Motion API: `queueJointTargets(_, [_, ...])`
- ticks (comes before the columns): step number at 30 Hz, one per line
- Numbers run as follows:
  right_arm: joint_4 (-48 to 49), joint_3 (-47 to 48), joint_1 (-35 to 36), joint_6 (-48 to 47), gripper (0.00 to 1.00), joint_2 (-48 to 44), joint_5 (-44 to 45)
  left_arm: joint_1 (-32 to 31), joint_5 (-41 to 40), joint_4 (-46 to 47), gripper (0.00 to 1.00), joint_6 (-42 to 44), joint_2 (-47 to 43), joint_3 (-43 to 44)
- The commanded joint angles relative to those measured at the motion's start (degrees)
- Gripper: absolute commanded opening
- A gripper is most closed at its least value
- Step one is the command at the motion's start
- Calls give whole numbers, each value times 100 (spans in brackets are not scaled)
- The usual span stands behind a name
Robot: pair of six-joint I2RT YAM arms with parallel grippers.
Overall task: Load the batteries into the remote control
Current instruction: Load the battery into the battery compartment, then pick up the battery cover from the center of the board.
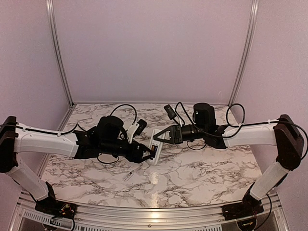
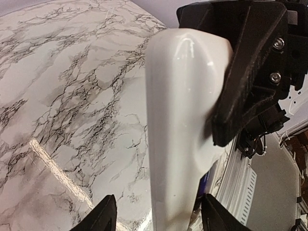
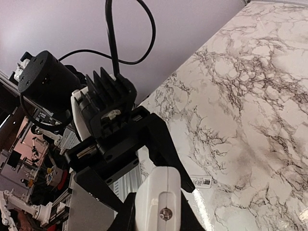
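The white remote control [image 1: 155,146] is held off the table at the middle, between both grippers, with a reddish spot on its near side. My right gripper [image 1: 160,138] is shut on its upper end; in the right wrist view the remote's end [image 3: 159,197] sits tight between the gripper's fingers [image 3: 159,219]. My left gripper [image 1: 146,155] is open around the lower part. In the left wrist view the remote [image 2: 178,134] runs between the spread fingertips [image 2: 156,214], with a gap on the left side. The batteries are partly in view.
A small white printed tag [image 1: 128,176] lies on the marble table [image 1: 202,173] in front of the left gripper; it also shows in the right wrist view [image 3: 202,181]. Black cables [image 1: 125,108] loop over the table's back. Walls close off three sides.
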Motion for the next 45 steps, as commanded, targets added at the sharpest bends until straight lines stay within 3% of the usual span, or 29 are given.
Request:
queueJointTargets(1, [162, -91, -133, 177, 0, -167, 35, 109, -622, -763, 64, 129, -368, -28])
queueJointTargets(10, [196, -476, -509, 495, 0, -74, 404, 134, -1375, -2415, 66, -103, -1044, -492])
queueJointTargets(17, [532, -779, -677, 882, 0, 35, 553, 61, -1479, -3140, 65, -60, -906, -537])
queueJointTargets(21, [608, -825, -683, 944, 0, 87, 545, -162, -1742, -3476, 61, 49, -405, -349])
queueJointTargets(34, [604, -813, -683, 932, 0, 119, 454, -637, -2177, -3684, 56, 300, 757, 261])
queueJointTargets(45, [787, -891, -692, 984, 0, 246, 439, -683, -2089, -3664, 37, 313, 1031, 293])
